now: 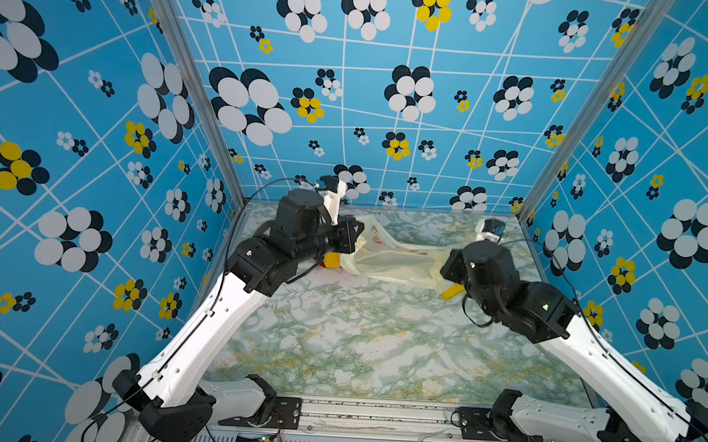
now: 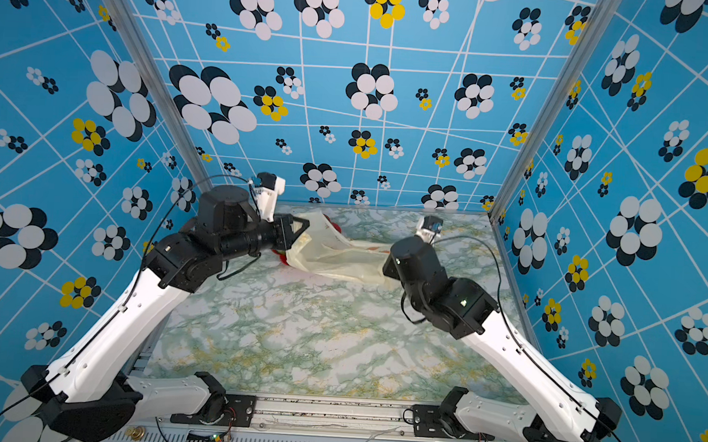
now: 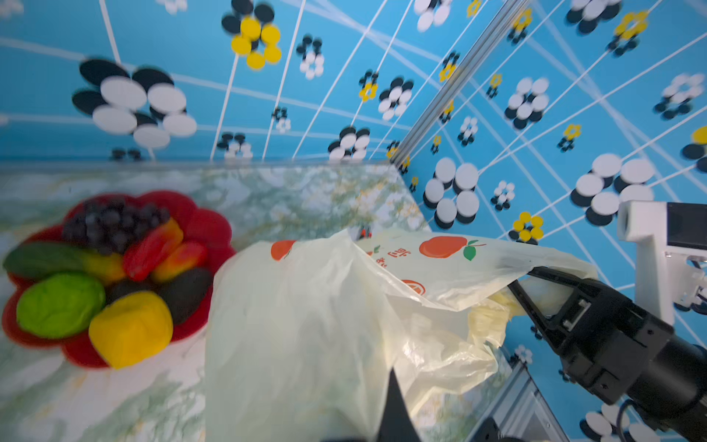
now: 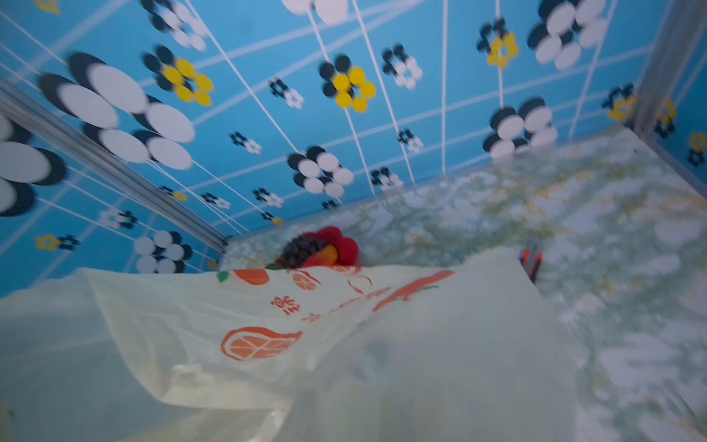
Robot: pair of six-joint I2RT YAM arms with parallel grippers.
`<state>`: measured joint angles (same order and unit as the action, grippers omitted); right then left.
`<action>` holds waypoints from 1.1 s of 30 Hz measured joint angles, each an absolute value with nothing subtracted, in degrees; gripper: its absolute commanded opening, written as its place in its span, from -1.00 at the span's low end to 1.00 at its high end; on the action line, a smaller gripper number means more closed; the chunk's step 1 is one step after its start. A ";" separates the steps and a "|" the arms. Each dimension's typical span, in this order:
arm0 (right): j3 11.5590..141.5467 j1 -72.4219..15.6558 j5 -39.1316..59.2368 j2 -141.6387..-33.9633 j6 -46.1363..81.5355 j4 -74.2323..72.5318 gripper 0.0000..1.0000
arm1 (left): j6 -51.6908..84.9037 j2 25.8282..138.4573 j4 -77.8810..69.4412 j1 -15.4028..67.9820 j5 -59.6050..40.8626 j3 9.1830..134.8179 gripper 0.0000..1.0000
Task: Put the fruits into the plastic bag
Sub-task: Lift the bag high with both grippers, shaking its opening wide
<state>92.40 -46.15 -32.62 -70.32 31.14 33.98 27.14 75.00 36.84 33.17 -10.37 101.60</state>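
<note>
Fruits [image 3: 114, 275] sit heaped on the red plate [image 3: 208, 229], a flower-shaped dish on the marbled table [image 1: 359, 334]. The pile holds a dark grape bunch and green, yellow, red-orange and dark oval pieces, none of them inside the plastic bag [image 3: 306, 325]. Just beside the plate, the bag hangs raised and drawn out between the two arms, its cream film crinkled.

The bag end nearest the plate is pinched by the left gripper [image 1: 358, 229], its fingers together on the film. The end farthest from the plate is clamped in the right gripper [image 3: 522, 283], whose black fingers close on a bunched edge.

One face of the bag carries printed oranges with green leaves, orange slices and red Chinese characters. These are blurred and creased, so they cannot be read.

Well apart from the plate, past the bag's far end, a yellow strip [image 1: 452, 293] lies on the table. An orange-black cutter [image 4: 531, 260] shows just beyond the bag's edge in the right wrist view.
</note>
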 measured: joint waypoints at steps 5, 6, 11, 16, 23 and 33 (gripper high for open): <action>113.45 -46.09 -24.40 -76.99 17.63 23.18 -1.00 | 20.56 74.46 33.56 38.04 -10.33 115.90 -1.00; 115.66 -46.09 -21.91 -77.03 16.03 21.45 -1.00 | 18.52 72.60 31.77 40.91 -9.91 116.49 -1.00; 108.88 -46.09 -14.26 -69.78 12.51 13.39 -1.00 | 13.39 62.26 24.71 48.51 -8.93 109.60 -1.00; 80.86 -44.69 -17.58 -59.86 17.50 12.43 -1.00 | 15.03 50.50 21.26 49.58 -0.32 82.74 -1.00; 53.91 -33.93 -10.76 -69.34 32.56 23.44 -1.00 | 23.44 53.32 32.12 49.23 6.72 55.99 -1.00; 110.04 -36.60 0.32 -90.13 33.26 14.59 -1.00 | 18.70 38.57 33.04 43.81 18.28 82.76 -1.00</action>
<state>110.04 -36.60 0.32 -90.13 33.26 14.59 18.70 38.57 33.04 43.81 18.28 82.76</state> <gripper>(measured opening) 0.050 0.045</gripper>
